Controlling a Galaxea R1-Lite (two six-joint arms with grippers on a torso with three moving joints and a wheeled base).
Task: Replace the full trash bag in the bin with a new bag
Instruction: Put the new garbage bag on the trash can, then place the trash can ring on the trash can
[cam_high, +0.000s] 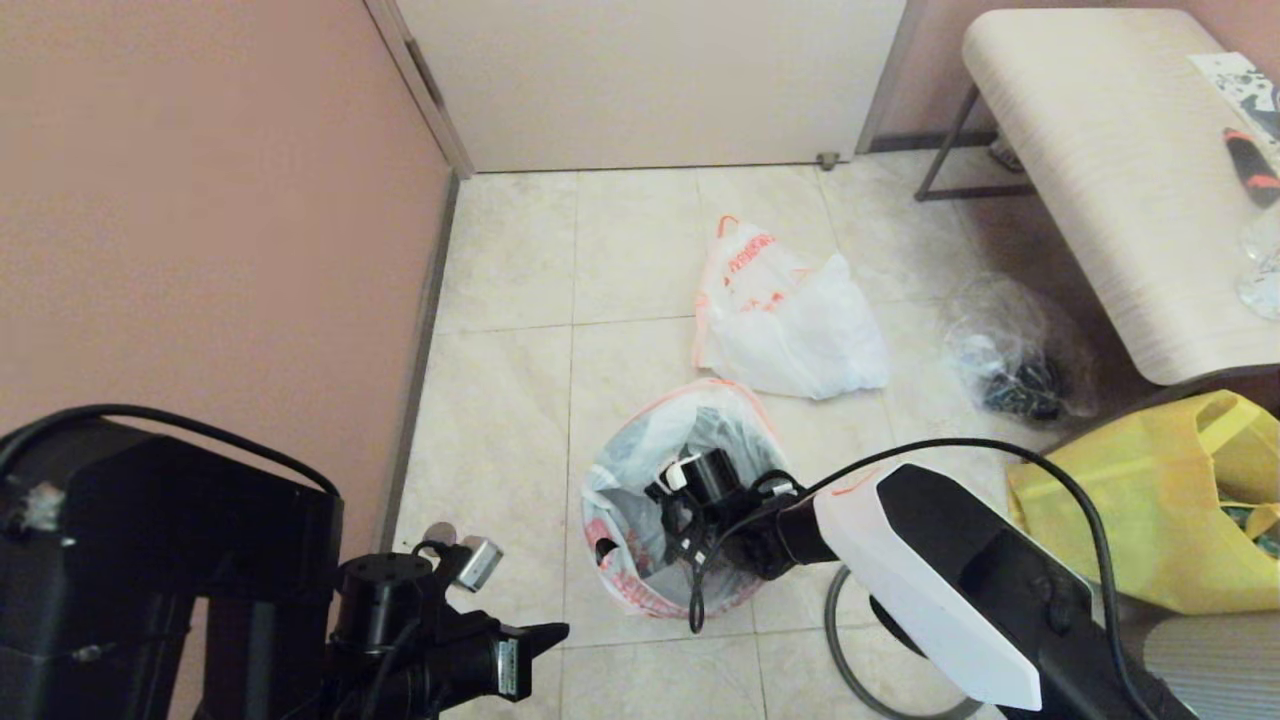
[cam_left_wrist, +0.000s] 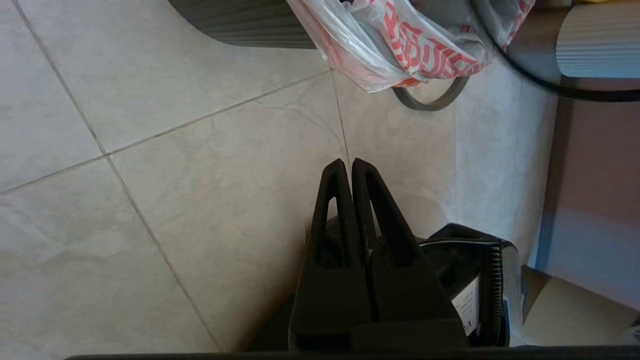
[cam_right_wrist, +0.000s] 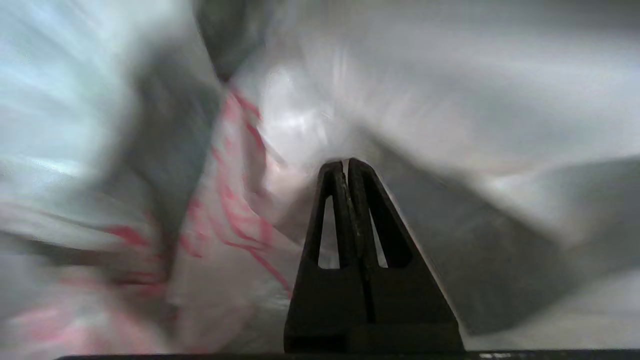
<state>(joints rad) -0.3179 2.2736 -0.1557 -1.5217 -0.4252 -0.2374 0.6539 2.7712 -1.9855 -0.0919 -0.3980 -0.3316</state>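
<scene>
Right gripper inside the lined bin; left gripper parked low over the floor.

Nearest to us, we see the left gripper (cam_left_wrist: 348, 165) with fingers pressed together, holding nothing, above bare floor tiles (cam_left_wrist: 175, 165). Beyond it, the right gripper (cam_right_wrist: 346, 164), likewise closed on nothing, reaches down inside the new bag (cam_high: 625, 560), which lines the bin (cam_left_wrist: 240, 22) and drapes over its rim. Farther off, the full trash bag (cam_high: 790, 320) lies on the tiles, apart from the bin, toward the door (cam_high: 640, 80).
</scene>
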